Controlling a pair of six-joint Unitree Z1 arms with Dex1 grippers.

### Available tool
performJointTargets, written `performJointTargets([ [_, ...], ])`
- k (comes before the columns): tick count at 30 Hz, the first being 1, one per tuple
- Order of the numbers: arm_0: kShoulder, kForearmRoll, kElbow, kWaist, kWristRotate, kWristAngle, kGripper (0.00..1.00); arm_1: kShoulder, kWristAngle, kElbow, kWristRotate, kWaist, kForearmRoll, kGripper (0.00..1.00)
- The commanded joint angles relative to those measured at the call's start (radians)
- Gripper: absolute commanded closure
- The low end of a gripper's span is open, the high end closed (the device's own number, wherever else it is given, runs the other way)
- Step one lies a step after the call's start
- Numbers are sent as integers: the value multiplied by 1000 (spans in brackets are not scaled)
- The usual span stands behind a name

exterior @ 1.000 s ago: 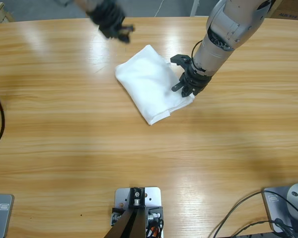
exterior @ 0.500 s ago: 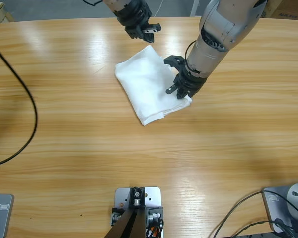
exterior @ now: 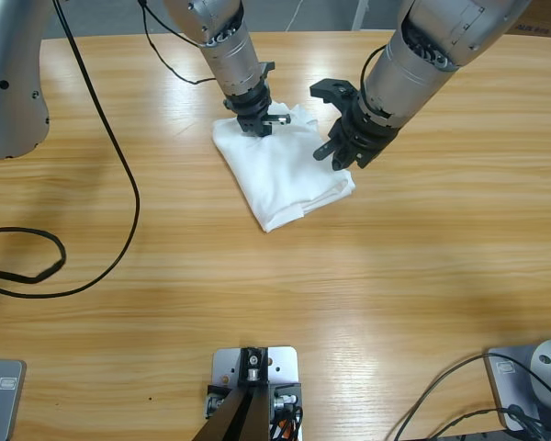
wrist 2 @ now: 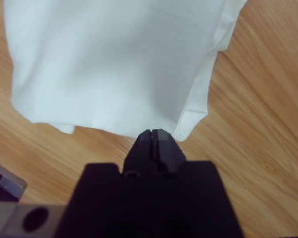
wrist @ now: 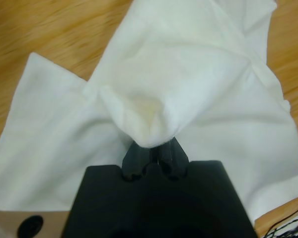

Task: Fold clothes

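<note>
The left tool (wrist: 151,148) is pressing, jaws shut, on the white T-shirt (exterior: 280,170) without gripping it, the cloth puckering into a peak right over its tips in the left wrist view; in the high view this tool (exterior: 257,119) sits at the shirt's far edge, at the top of the bundle. The right tool (wrist 2: 155,141) has its jaws pressed together with nothing clearly between them, its tips just off the shirt's near hem in the right wrist view; in the high view it (exterior: 342,152) stands at the bundle's right edge, close beside the cloth. The T-shirt lies as a compact, already doubled-over packet near the middle of the far half of the table (exterior: 257,303), one corner pointing toward the camera. Judging from this, the step in hand is a last fold or a tidying tug of the far edge. To do it well, the left tool should pinch only the top layer and keep it low, so the layers beneath do not drag and open. The right tool would help most by pinning or taking the right edge first, since a one-sided pull is likely to skew the packet. A black cable (exterior: 119,184) loops on the table to the left, well apart from the shirt.
</note>
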Motion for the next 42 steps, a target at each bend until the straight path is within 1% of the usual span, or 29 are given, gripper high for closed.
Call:
performJointTargets([
  [1,110,63,-524,5,-45,26,1000,-44,-5,39,-16,11,15,1000],
  [2,79,59,-559,11,-45,12,1000,-49,-12,38,-18,12,15,1000],
  [3,26,50,-566,18,-44,-6,1000,-58,-19,33,-18,14,15,1000],
  [6,-104,35,-566,29,-37,-41,1000,-78,-35,2,-18,41,35,1000],
  [8,-155,40,-565,32,-18,-43,1000,-77,-36,-18,-17,68,48,1000],
  [10,-178,86,-564,33,61,-44,1000,-70,-23,-30,-17,95,49,1000],
  [13,-193,249,-552,34,253,-70,1000,-54,49,-47,-18,131,49,1000],
  [14,-203,303,-525,36,313,-77,1000,-50,70,-51,-21,141,46,1000],
  [16,-220,319,-471,34,355,-82,1000,-44,96,-53,-30,149,26,1000],
  [18,-204,319,-469,34,341,-52,1000,-21,117,-67,-35,149,-23,1000],
  [21,-212,325,-422,53,293,18,1000,89,160,-205,-88,147,-38,1000],
  [25,-253,325,-362,135,263,38,1000,217,183,-312,-96,123,-37,1000],
  [29,-271,325,-318,205,266,35,1000,228,155,-293,-99,92,-34,1000],
  [34,-261,324,-314,217,247,32,1000,233,155,-274,-122,69,-47,1000],
  [38,-263,325,-302,221,240,31,1000,292,163,-318,-122,59,-45,1000],
  [42,-278,325,-286,248,237,28,1000,363,172,-298,-116,54,-49,1000],
])
